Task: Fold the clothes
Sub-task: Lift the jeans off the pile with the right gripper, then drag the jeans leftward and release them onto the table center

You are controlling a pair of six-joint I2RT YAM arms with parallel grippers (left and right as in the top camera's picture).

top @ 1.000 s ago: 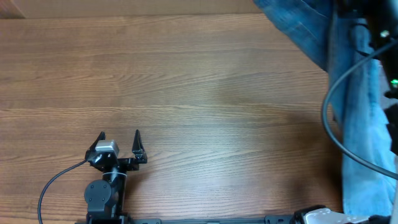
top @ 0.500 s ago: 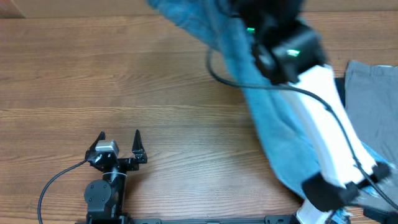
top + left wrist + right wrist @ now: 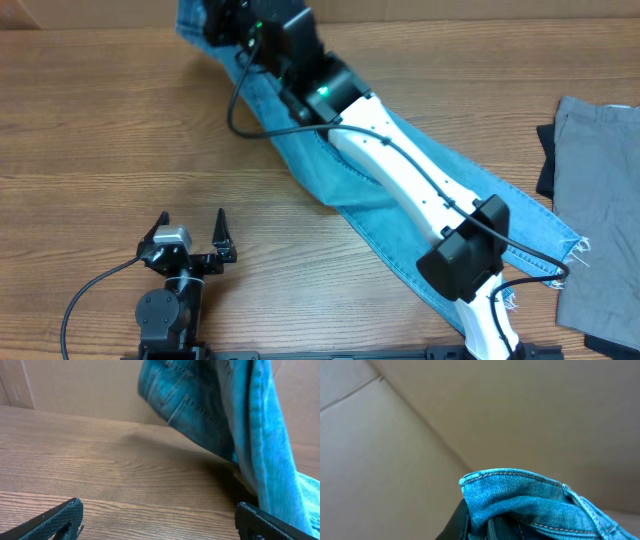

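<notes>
The light blue jeans [image 3: 345, 192] lie in a long diagonal band from the far left of the table to the near right, where a frayed hem [image 3: 562, 240] ends. At the far end my right gripper [image 3: 222, 20] is shut on a bunch of denim at the waist, lowering it. The right wrist view shows the stitched waistband [image 3: 520, 492] folded over the right gripper [image 3: 490, 527]. My left gripper [image 3: 192, 226] stands open near the front left, well short of the cloth. Its view shows the lifted jeans [image 3: 200, 405] hanging ahead and to the right of the left gripper [image 3: 160, 520].
The right arm [image 3: 400, 170] stretches over the jeans across the table's middle. A grey garment [image 3: 595, 180] lies at the right edge, with a dark piece beside it. A cardboard wall [image 3: 75, 385] stands behind the table. Bare wood [image 3: 100, 130] spreads on the left.
The right arm has swung from the right edge across to the far left, dragging the jeans with it and uncovering the grey garment. The left arm has stayed still.
</notes>
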